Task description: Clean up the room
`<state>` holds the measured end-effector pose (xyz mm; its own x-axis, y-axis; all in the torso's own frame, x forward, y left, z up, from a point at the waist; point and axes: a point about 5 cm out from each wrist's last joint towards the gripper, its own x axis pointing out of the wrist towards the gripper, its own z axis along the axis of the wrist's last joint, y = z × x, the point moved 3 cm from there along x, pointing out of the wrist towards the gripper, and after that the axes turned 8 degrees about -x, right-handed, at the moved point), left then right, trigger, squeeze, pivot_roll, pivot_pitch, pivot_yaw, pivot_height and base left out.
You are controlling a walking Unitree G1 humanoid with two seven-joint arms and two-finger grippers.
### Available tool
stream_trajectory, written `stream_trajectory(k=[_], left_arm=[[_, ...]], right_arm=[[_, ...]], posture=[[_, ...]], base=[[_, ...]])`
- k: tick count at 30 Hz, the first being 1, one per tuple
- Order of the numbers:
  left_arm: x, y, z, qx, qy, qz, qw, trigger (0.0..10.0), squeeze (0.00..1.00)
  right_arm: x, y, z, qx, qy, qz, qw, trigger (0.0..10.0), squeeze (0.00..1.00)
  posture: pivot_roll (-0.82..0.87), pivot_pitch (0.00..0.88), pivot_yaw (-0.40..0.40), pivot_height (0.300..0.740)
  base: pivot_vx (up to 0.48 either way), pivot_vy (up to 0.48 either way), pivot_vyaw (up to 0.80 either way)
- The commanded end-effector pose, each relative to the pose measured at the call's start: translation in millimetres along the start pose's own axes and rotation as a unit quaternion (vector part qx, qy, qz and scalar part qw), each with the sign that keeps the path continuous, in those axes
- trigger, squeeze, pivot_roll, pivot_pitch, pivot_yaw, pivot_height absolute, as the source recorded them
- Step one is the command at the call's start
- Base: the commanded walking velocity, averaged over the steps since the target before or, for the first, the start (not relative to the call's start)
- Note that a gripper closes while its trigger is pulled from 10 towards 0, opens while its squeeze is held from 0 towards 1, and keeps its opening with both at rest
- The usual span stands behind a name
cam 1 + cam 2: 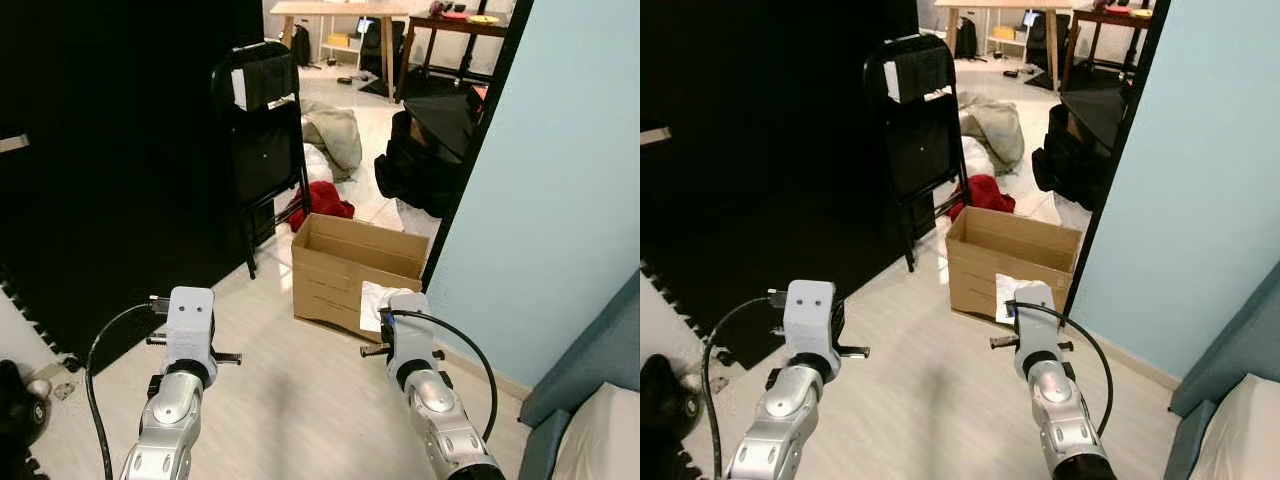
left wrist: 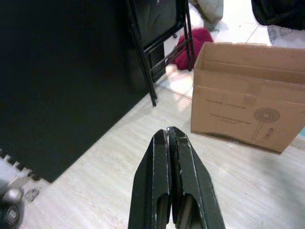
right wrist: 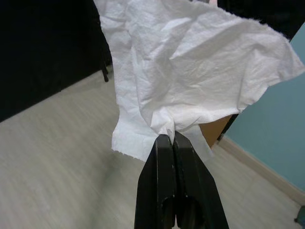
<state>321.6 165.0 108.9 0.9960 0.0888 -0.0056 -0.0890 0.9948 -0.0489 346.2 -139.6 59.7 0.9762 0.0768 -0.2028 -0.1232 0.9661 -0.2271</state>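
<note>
An open brown cardboard box (image 1: 345, 268) stands on the pale wood floor just ahead, against the foot of the teal wall. My right gripper (image 3: 172, 139) is shut on a crumpled white paper tissue (image 3: 190, 71), held in the air close in front of the box; the tissue (image 1: 377, 302) hangs before the box's near right corner. My left gripper (image 2: 170, 131) is shut with nothing in it, raised over the floor to the left of the box. A red cloth (image 1: 322, 200) lies on the floor behind the box.
A black folding chair (image 1: 262, 140) stands left of the box, against an upright black panel. Beyond lie a grey bundle of cloth (image 1: 335, 130) and a black bag (image 1: 425, 150). The teal wall (image 1: 560, 200) and a blue sofa corner (image 1: 600, 380) close the right.
</note>
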Motion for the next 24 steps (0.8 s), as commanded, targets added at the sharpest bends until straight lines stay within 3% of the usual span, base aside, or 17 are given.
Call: stream_trajectory(k=[1,24], left_arm=[[-1.5,7.9,-4.7,0.009,0.008,0.011,1.0,10.0,0.0],[-0.6,10.0,-2.7,0.015,0.006,0.008,1.0,10.0,0.0]], right_arm=[[0.2,4.0,-3.5,0.008,0.01,0.006,1.0,10.0,0.0],[0.2,6.6,-5.4,0.009,0.014,0.005,1.0,10.0,0.0]], posture=[[-0.02,0.099,0.009,0.74],[-0.01,0.096,0.015,0.74]], base=[[0.307,0.0,0.0],[0.301,0.0,0.0]])
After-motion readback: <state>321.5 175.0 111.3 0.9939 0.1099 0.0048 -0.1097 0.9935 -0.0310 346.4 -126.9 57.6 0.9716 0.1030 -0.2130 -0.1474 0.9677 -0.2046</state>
